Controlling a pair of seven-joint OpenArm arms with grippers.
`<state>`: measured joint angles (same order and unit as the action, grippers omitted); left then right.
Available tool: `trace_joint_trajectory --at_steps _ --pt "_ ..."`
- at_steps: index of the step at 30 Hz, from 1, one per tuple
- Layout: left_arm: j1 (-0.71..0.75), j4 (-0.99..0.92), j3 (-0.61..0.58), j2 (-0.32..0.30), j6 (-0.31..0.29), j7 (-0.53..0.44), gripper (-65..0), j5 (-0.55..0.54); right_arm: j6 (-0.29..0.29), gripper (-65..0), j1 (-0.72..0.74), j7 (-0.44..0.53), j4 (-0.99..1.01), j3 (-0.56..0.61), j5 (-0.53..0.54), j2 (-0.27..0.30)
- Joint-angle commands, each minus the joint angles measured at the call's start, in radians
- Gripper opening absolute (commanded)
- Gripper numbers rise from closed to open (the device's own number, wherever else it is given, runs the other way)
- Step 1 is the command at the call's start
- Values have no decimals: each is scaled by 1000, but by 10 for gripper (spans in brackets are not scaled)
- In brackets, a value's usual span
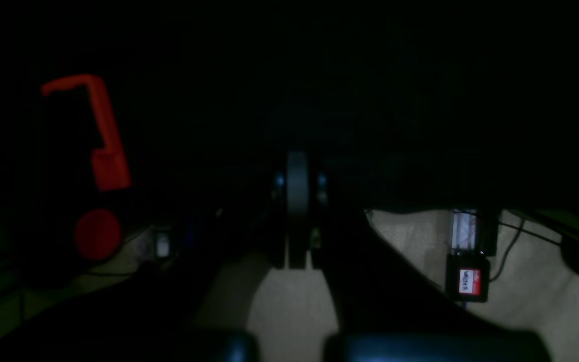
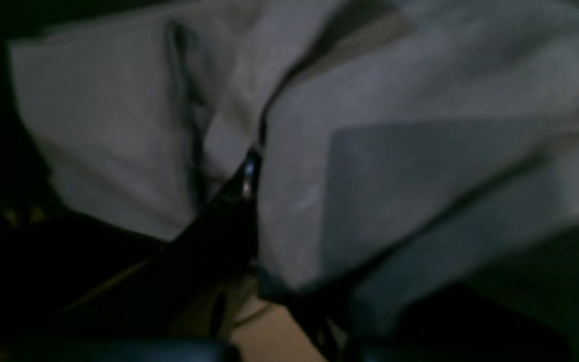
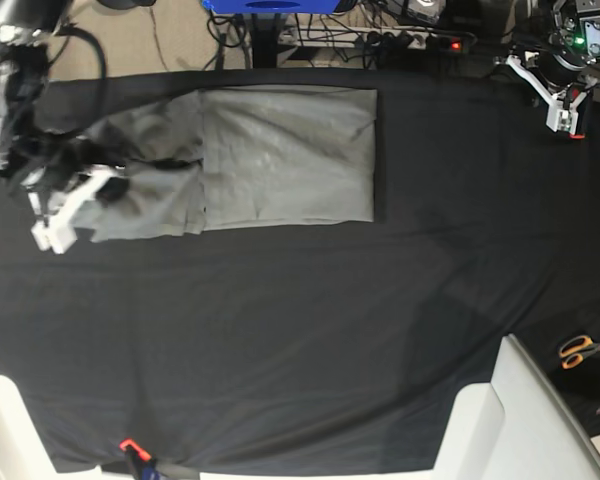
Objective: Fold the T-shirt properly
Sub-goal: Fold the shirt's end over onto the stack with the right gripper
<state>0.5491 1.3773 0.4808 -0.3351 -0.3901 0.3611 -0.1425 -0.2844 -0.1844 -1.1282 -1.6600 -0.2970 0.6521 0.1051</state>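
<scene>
The grey T-shirt [image 3: 280,155] lies on the black table cloth [image 3: 300,330] at the back left, its right part a flat folded rectangle and its left part bunched and raised. My right gripper [image 3: 108,188] is at that bunched left edge. In the right wrist view the grey T-shirt [image 2: 395,151] drapes over the right gripper [image 2: 252,171], which is shut on a fold of it. My left gripper [image 3: 565,110] sits at the far back right corner, away from the shirt. Its fingers [image 1: 297,201] are pressed together with nothing between them.
Orange-handled scissors [image 3: 580,349] lie off the cloth at the right edge. A white panel [image 3: 520,420] cuts across the front right corner. A power strip [image 3: 400,40] and cables run behind the table. A red clamp [image 1: 103,136] shows in the left wrist view.
</scene>
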Motion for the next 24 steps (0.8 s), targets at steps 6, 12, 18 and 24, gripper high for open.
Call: trace_joint_trajectory --at_steps 6,12,18,24 --pt "6 17 6 -14 6 -17 -650 -4 273 -645 -13 53 -75 224 22 -2" --pt "6 17 6 -14 6 -17 -650 -4 465 -645 -7 101 -119 419 21 25" --pt "4 17 6 -14 6 -17 -650 -4 607 -645 12 104 -159 580 21 34" --pt "-19 9 5 -14 6 -17 -650 -4 701 -645 50 106 -151 672 21 32"
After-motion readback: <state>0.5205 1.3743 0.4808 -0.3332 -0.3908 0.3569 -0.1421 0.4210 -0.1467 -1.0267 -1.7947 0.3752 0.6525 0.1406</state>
